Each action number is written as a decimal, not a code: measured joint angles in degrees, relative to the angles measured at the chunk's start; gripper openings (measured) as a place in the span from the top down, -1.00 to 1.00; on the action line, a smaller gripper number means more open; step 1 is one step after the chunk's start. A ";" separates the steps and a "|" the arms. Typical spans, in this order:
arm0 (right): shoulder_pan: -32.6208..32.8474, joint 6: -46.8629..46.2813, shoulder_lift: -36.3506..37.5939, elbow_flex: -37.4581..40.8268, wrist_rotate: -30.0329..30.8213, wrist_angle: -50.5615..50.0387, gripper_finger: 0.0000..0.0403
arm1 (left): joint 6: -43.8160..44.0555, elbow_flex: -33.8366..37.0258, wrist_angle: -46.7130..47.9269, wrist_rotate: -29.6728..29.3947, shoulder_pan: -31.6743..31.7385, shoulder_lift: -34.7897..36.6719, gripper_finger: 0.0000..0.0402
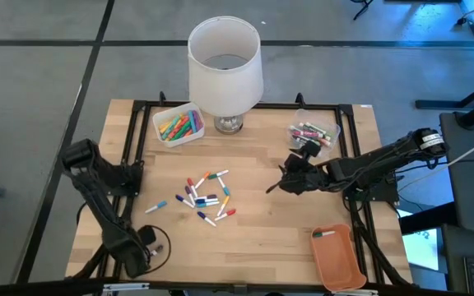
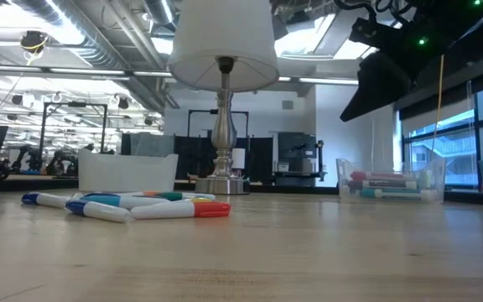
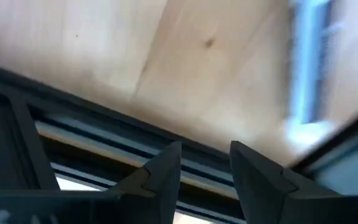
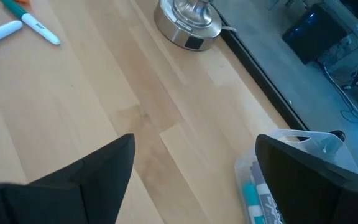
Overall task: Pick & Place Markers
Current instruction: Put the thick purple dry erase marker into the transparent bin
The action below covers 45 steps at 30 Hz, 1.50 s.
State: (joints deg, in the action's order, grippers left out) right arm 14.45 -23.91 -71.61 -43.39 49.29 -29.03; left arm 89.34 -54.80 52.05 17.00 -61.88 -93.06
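Note:
Several loose markers (image 1: 206, 197) lie flat in a cluster on the wooden table's middle, and show in the low view (image 2: 132, 205) too. One blue-and-white marker (image 1: 156, 205) lies apart to their left. My left gripper (image 1: 151, 245) hangs over the near left edge, pointing down, open and holding nothing (image 3: 204, 149). A blurred pale blue streak (image 3: 306, 68) shows beyond it. My right gripper (image 1: 282, 182) hovers right of the cluster, open wide and holding nothing (image 4: 194, 168). Two markers (image 4: 17, 25) show at the far corner of its view.
A lamp (image 1: 225, 70) stands at the far middle. Beside it sit a white tray of markers (image 1: 178, 123) and a clear box of markers (image 1: 313, 131). An orange tray (image 1: 338, 256) holding one marker sits near right. A black frame (image 1: 138, 107) borders the table.

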 joint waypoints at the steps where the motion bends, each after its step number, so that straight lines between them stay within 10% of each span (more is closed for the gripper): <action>1: 0.01 -0.36 0.00 -0.01 0.01 -0.88 -0.65 | 3.63 -0.07 -0.16 -1.53 -0.01 1.17 0.32; 6: 0.01 -5.11 0.00 0.86 1.83 -4.96 -0.65 | 20.45 -0.08 -3.19 -12.34 -0.31 2.57 0.23; 19: 0.01 -10.42 0.00 5.37 -0.01 -4.65 -0.65 | 12.29 -0.31 -7.40 -11.21 -0.23 -6.57 -0.19; 38: 0.01 -9.51 0.00 5.37 -0.14 -2.94 -0.65 | 6.39 -0.14 -1.57 -2.00 4.03 0.01 -0.19; 45: 0.56 -9.01 0.00 5.37 -1.39 -2.96 -0.65 | 10.32 -0.18 -8.18 -15.99 2.35 2.07 -0.19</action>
State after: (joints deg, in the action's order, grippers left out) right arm 15.01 -32.93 -71.61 -38.02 47.90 -31.99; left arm 99.67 -54.98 43.87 1.01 -59.53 -90.99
